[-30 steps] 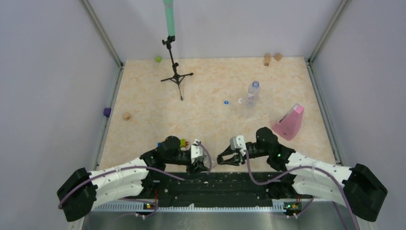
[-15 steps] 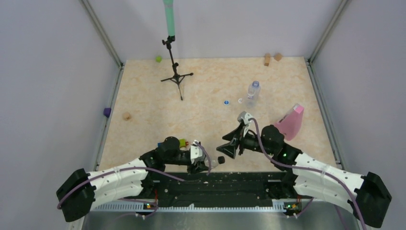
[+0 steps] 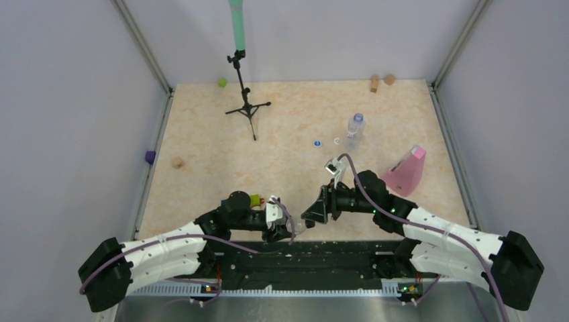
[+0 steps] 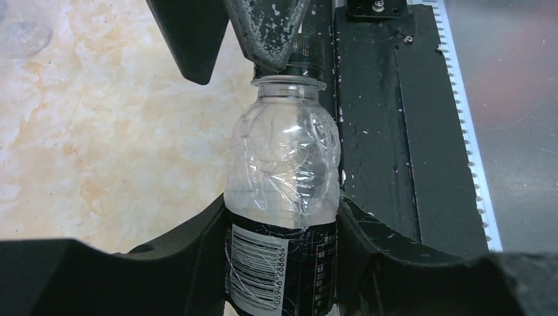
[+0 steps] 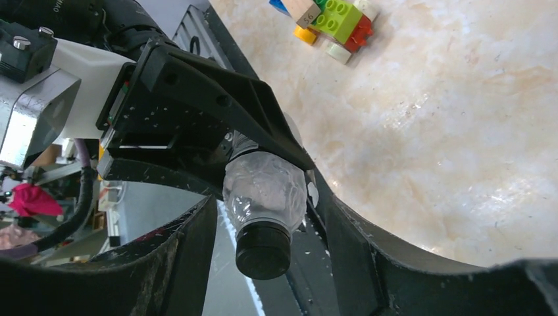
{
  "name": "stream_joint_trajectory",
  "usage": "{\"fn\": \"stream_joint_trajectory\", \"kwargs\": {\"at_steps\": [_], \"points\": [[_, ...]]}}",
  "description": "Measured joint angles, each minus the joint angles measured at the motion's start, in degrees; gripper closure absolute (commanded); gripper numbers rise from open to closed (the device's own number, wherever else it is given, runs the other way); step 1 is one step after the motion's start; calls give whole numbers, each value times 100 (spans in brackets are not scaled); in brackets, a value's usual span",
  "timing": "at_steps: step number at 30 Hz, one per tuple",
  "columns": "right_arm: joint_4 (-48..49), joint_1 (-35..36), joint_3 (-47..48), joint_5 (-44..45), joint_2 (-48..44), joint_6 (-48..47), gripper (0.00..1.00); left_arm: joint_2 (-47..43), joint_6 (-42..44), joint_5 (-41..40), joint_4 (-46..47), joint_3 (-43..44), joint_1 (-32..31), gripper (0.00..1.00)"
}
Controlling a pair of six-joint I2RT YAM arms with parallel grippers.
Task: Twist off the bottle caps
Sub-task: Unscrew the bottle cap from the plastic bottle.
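The left hand (image 4: 283,263) is clenched on a clear bottle (image 4: 283,151), its two fingers pressing the lower body from both sides, right over the dark label (image 4: 263,276) with its barcode. The bottle juts out past the fingertips with its neck pointing away from the palm, toward the right hand (image 3: 307,218). It hangs over the line where the marbled desk (image 4: 99,131) meets the black rail (image 4: 395,131) at the near edge.

On the neck sits the black cap (image 4: 306,56), in place on the bottle. The right hand faces the left one head-on and is released. From its own wrist view the cap (image 5: 263,250) lies between its two fingers with a gap on either side — around the cap, not pinching it. From the left wrist view one flecked finger (image 4: 266,33) overlaps the cap's edge; I cannot tell whether it touches.

Beyond the left hand's knuckles lies a cluster of toy bricks (image 5: 332,20). Well ahead of the right hand stands a second bottle (image 3: 354,127), upright, with a blue cap (image 3: 317,143) and a white cap (image 3: 337,141) loose on the desk just beside it. A pink wedge (image 3: 405,172) sits off the right hand's outer side — near its forearm, apart from it.
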Motion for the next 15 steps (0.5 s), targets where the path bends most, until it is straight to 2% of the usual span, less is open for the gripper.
{"fn": "stream_joint_trajectory", "kwargs": {"at_steps": [8,11,15], "points": [[44,-105,-197,-323,-157,210,41,-70,-24,-22,-4,0,0,100],[39,-125,-197,-450,-195,208,51,-92,-39,-22,-2,0,0,100],[28,-125,-197,-549,-219,203,55,-92,-59,-24,-2,0,-2,100]]}}
